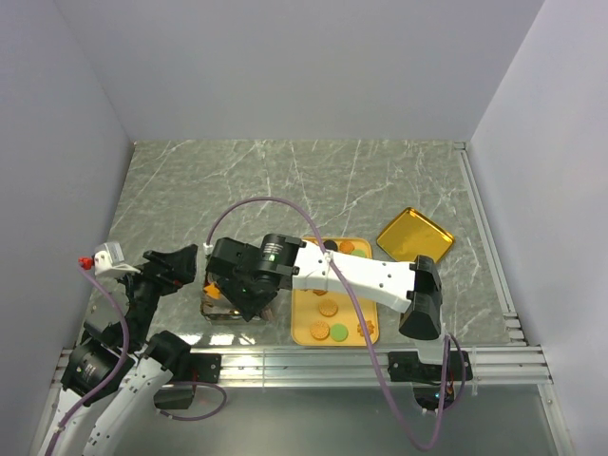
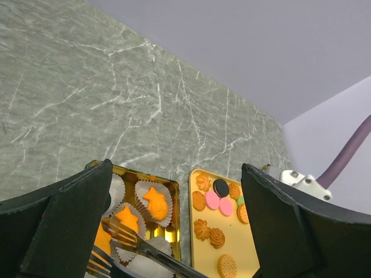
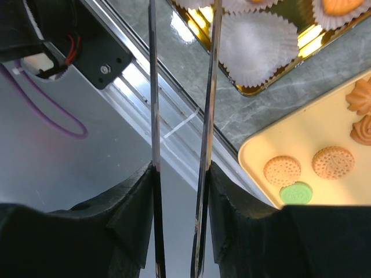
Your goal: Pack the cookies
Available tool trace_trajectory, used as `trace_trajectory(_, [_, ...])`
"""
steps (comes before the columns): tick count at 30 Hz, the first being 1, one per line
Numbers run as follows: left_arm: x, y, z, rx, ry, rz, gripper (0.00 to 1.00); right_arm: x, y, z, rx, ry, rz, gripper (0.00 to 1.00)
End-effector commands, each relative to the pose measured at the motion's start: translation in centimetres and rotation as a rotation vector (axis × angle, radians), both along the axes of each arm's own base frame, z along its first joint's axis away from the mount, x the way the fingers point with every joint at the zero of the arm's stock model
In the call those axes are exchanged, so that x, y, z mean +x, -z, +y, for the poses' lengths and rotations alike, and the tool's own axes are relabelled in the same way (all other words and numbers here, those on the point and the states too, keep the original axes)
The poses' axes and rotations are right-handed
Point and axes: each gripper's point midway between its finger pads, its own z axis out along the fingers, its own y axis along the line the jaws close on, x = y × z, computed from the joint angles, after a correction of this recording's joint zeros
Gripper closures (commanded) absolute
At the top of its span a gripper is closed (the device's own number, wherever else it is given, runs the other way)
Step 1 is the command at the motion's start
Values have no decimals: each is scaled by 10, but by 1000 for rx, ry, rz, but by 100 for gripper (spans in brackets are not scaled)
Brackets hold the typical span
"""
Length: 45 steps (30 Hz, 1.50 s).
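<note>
Clamped in the right gripper (image 3: 181, 180), the tongs (image 2: 136, 242) hang over the gold box (image 2: 175, 231) at the near edge of the table (image 1: 285, 180), perhaps empty, and may crush a paper cup (image 3: 255, 46) if lowered askew. The left gripper (image 1: 179, 264) gapes, idle. Cookies (image 1: 329, 309) lie on the yellow tray (image 3: 301, 133) beside the box, with grey walls (image 1: 304, 66) beyond.

I'm seeing the left arm (image 1: 125, 391) and right arm (image 1: 366, 275) wearing white shells over black joints and trailing purple cables (image 1: 242, 202); the left gripper (image 1: 180, 262) is showing matte black.
</note>
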Motion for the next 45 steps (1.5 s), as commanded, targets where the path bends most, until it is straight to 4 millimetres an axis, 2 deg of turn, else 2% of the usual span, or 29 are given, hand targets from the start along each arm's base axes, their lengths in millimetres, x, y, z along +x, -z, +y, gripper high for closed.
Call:
trace_trajectory(1, [-2, -15, 1, -16, 0, -31, 1, 7, -18, 8, 46, 7, -44, 54])
trace_trajectory(13, [-2, -15, 4, -24, -15, -35, 1, 10, -18, 4, 46, 19, -50, 48])
trace_trajectory(18, [-2, -15, 4, -24, -15, -32, 1, 14, -34, 1, 73, 43, -71, 48])
trace_trajectory(24, [-2, -16, 5, -27, -18, -35, 1, 23, -49, -21, 87, 103, -90, 48])
trace_trajectory(29, [-2, -15, 4, -26, -17, -33, 0, 26, -56, -54, 96, 168, -102, 49])
trace_trajectory(30, [-2, -15, 5, -25, -20, -34, 1, 27, -63, -63, 109, 183, -108, 49])
trace_trajectory(32, [-1, -14, 5, -25, -26, -27, 1, 28, -58, -82, 69, 213, -118, 49])
trace_trajectory(33, [-1, -14, 5, -24, -27, -25, 0, 28, -65, -92, 80, 230, -130, 49])
trace_trajectory(34, [-1, -13, 5, -22, -27, -24, 1, 27, -58, -105, 45, 240, -131, 49])
trace_trajectory(36, [0, -13, 4, -21, -24, -22, 0, 27, -55, -123, 23, 275, -141, 49])
trace_trajectory(37, [0, -13, 4, -20, -23, -23, 0, 25, -51, -141, 2, 288, -142, 49])
trace_trajectory(38, [0, -13, 4, -20, -24, -20, 1, 26, -49, -150, -7, 307, -146, 48])
trace_trajectory(39, [0, -13, 4, -18, -21, -20, 1, 23, -52, -162, 9, 319, -148, 48])
trace_trajectory(40, [0, -12, 4, -17, -23, -19, 0, 22, -39, -178, -40, 337, -137, 48])
trace_trajectory(42, [1, -12, 4, -17, -24, -14, 1, 16, -35, -197, -42, 364, -120, 48])
trace_trajectory(43, [1, -11, 4, -18, -25, -9, 1, 15, -23, -210, -80, 381, -108, 48])
trace_trajectory(45, [2, -10, 3, -16, -23, -3, 1, 9, -17, -221, -83, 400, -87, 48])
